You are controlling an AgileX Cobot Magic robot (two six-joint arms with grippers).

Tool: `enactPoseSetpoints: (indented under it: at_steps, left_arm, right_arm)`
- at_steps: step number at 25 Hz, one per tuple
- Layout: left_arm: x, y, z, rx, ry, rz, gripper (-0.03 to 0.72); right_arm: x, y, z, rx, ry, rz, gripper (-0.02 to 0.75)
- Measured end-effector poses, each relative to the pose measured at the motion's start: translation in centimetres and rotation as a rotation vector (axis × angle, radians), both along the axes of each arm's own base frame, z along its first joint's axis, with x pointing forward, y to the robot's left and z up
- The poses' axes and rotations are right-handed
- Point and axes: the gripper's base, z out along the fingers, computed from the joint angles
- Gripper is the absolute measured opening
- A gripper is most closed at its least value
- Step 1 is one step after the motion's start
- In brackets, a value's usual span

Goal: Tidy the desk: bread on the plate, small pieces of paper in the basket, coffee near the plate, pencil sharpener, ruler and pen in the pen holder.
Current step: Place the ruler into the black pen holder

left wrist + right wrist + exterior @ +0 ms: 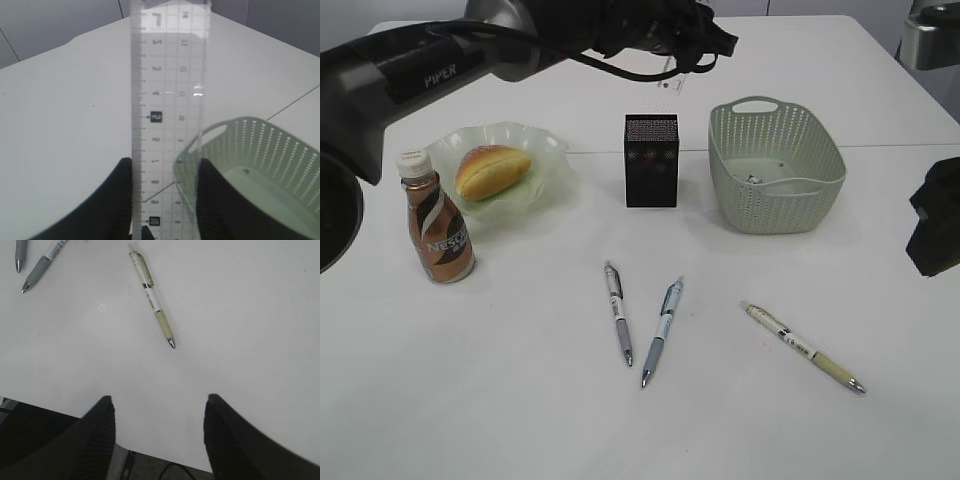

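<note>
The clear flat plastic ruler [169, 115] with black markings is clamped between the jaws of the left gripper [167, 220], held in the air above the black square mesh pen holder [651, 160] on the white desk [520, 380]. Just right of the holder stands the sage-green perforated plastic basket [777, 165]; to its left the golden bun [492, 170] lies on the wavy pale green glass plate [535, 150], with the brown Nescafe coffee bottle [436, 220] beside it. Three pens lie nearer the front, the yellowish pen [151, 294] ahead of the right gripper [159, 430], whose jaws stand apart, empty.

Grey wall panels [60, 20] with dark seams behind, even soft light
</note>
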Motion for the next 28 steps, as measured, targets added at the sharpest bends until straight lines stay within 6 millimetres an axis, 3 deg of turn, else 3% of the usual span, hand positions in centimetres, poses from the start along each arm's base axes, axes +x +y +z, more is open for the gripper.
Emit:
enactPoseSetpoints:
  at_steps: [9, 11, 18, 28]
  left_arm:
    - [0.0, 1.1, -0.9, 0.092, 0.102, 0.064, 0.260]
    - [-0.3, 1.4, -0.3, 0.107, 0.115, 0.079, 0.260]
    - [-2.5, 2.6, 4.7, 0.125, 0.149, 0.122, 0.260]
    - [-6.7, 6.4, 10.0, 0.218, 0.338, 0.250, 0.260]
  right_arm:
    - [0.0, 0.0, 0.0, -0.002, -0.001, 0.000, 0.447]
    - [0.0, 0.0, 0.0, -0.002, -0.001, 0.000, 0.447]
    - [0.0, 0.0, 0.0, -0.003, -0.001, 0.000, 0.447]
    - [0.0, 0.0, 0.0, -0.003, 0.001, 0.000, 0.447]
